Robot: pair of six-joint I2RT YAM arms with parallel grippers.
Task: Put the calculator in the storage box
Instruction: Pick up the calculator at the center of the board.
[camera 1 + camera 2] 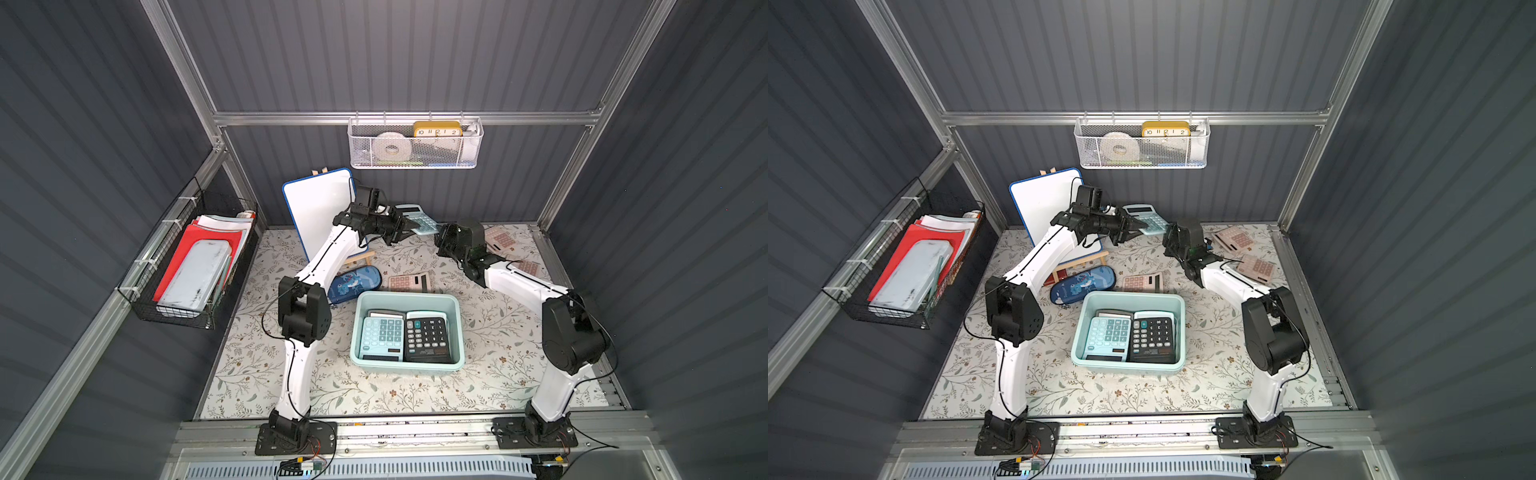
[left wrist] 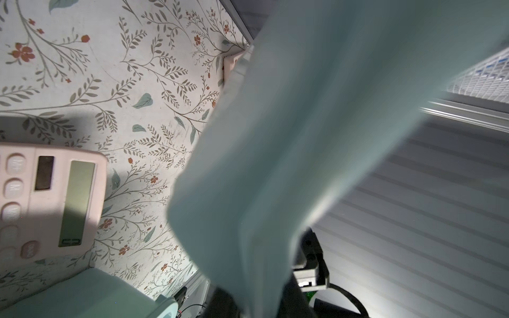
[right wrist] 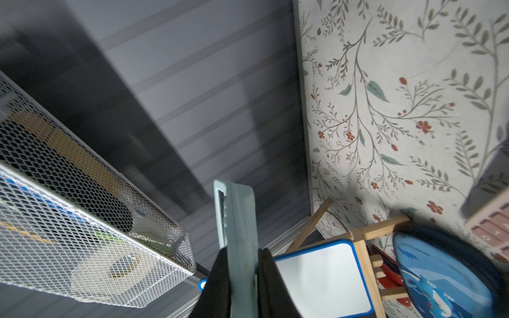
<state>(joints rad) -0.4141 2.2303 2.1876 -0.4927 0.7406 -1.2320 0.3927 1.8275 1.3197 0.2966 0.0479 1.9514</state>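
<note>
Holding: the calculator [image 1: 422, 218], pale blue, hangs in the air between the two grippers, keys up and tilted, over the back of the floral mat [image 1: 415, 399] near the rear wall.
Left gripper [image 1: 412, 226]: closed on the calculator's end nearer the whiteboard [image 1: 320, 208]. In the left wrist view the blurred pale back crosses the middle of the frame and narrows between dark fingers [image 2: 220, 301].
Right gripper [image 3: 242, 254]: clamped on the opposite end. Its wrist view shows the calculator edge-on, pinched between two black fingers [image 3: 217, 283].
Storage box [image 1: 407, 296]: on the mat at centre, lower than the calculator and well apart from it. Inside, a light blue calculator [image 1: 380, 336] and a black calculator [image 1: 428, 338] lie side by side.
Writing: the yellow clock [image 1: 436, 132] in the white mesh basket [image 1: 415, 160] shows 10, 11, 12, 1, 2. The pink calculator [image 2: 49, 201] in the left wrist view has a key marked M+. Other key print and any brand names are too small or soft to read.
Left arm: rises from the front-left base and bends at the elbow. The forearm slants up toward the back, and the wrist is turned so the gripper points across to the right.
Right arm: rises from the front-right base and folds at the elbow. The forearm reaches back and inward, and the gripper points left at the calculator.
</note>
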